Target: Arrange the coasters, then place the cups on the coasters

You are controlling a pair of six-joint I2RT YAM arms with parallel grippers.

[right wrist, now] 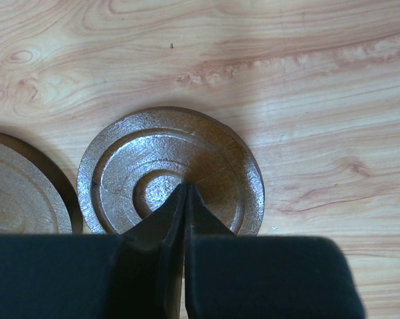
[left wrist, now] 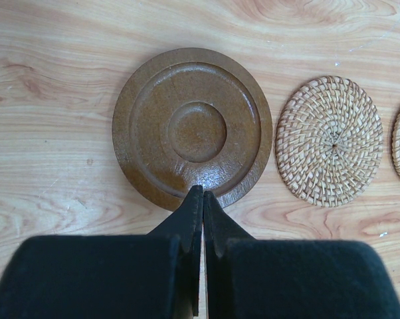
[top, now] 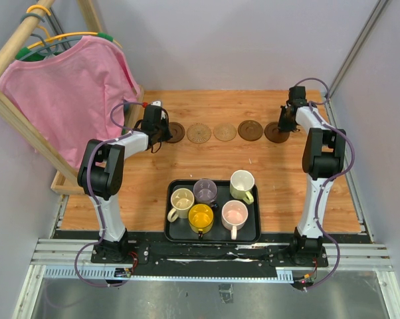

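Five coasters lie in a row across the far part of the table: dark brown, tan woven, tan woven, dark brown, dark brown. My left gripper is shut and empty, its tips at the near rim of the leftmost dark coaster. My right gripper is shut and empty, its tips over the middle of the rightmost dark coaster. The cups stand in the black tray: cream-beige, grey-purple, yellow-green, yellow, pink.
A wooden rack with a pink shirt on a hanger stands at the far left, close to my left arm. Grey walls enclose the table on the back and sides. Bare wood lies between the coaster row and the tray.
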